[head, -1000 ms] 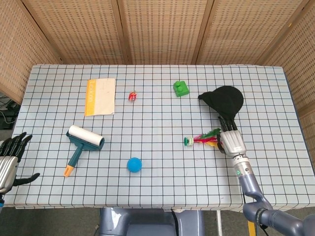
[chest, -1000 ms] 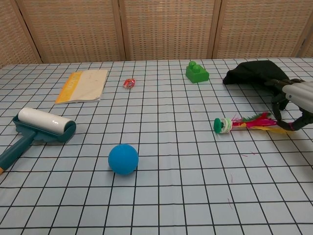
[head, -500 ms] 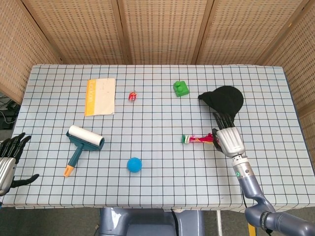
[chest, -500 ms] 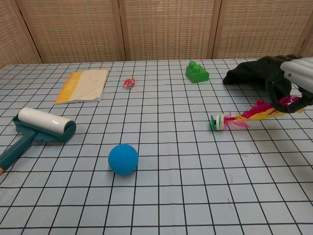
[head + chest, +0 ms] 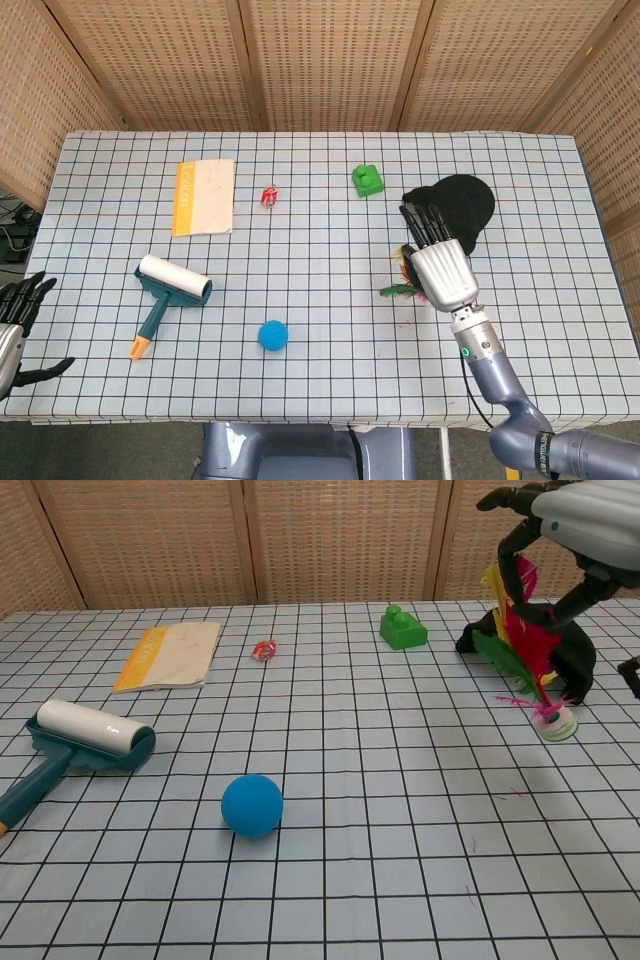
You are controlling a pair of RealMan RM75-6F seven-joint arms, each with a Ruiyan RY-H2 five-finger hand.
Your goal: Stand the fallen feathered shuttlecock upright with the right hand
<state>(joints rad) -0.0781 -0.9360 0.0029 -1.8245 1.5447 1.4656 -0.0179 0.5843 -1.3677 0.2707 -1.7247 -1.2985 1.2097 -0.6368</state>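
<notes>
Shuttlecock [image 5: 530,650] stood near upright w/ its disc base low, at or just off the table [image 5: 400,810], feathers up & tilted slightly left in chest view; right hand [image 5: 560,525] above it, fingers [image 5: 510,540] pinching the feather tips; in head view that hand [image 5: 440,268] covered most of it, only feather ends showing at its left; black cloth [image 5: 462,203] just behind; left hand [image 5: 15,325] at table's near left corner, fingers spread, holding nothing; green brick [image 5: 402,627] well left of cloth; blue ball [image 5: 252,804], lint roller [image 5: 85,742], booklet [image 5: 170,655] & small red item [image 5: 264,650] lay farther left, apart
</notes>
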